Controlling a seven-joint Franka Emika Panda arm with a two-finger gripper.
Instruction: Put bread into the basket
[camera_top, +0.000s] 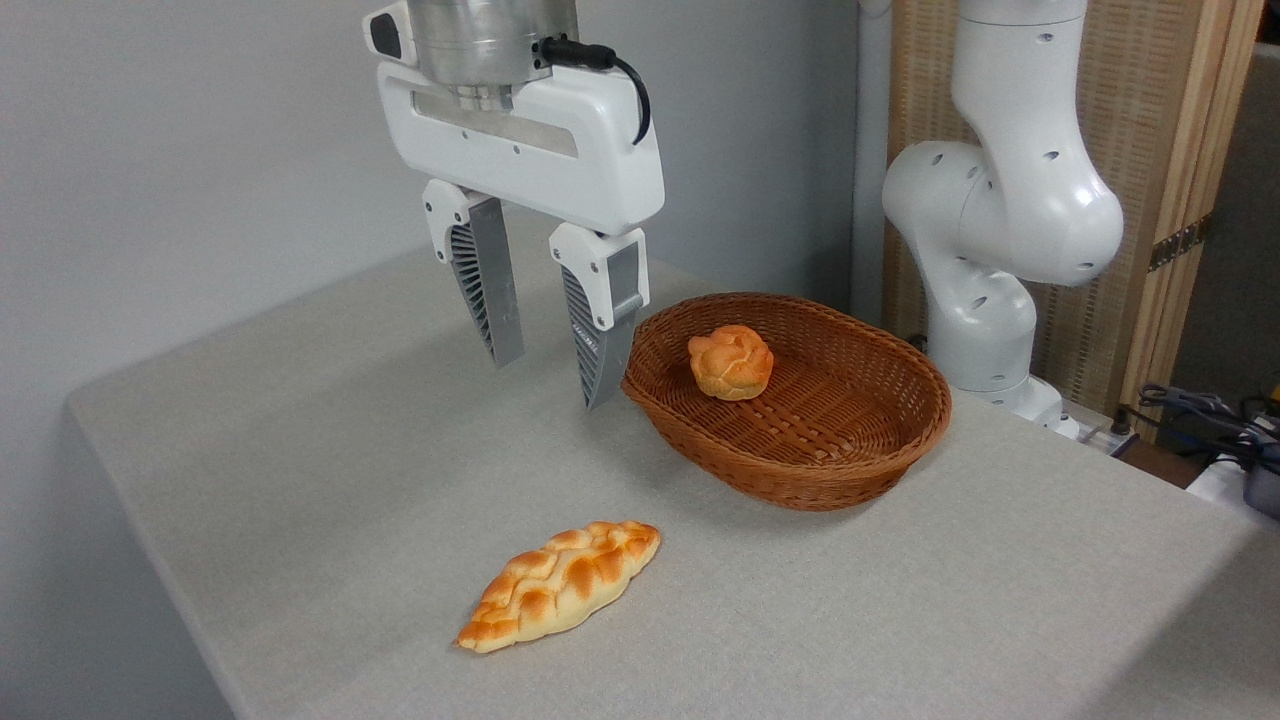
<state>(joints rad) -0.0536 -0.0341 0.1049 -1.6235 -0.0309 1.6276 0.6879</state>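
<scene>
The bread (560, 585), a long braided golden loaf with orange-brown patches, lies flat on the grey table near its front edge. The reddish-brown wicker basket (860, 440) stands behind it and to the right. My gripper (553, 382) hangs above the table just left of the basket's rim, well behind the loaf. Its two ribbed grey fingers are spread apart with nothing between them.
A small round knotted orange bun (731, 361) sits inside the basket toward its back left. The robot's white base (985, 250) stands behind the basket at the right. Cables (1215, 420) lie off the table's far right. The table's left edge (130, 500) runs diagonally.
</scene>
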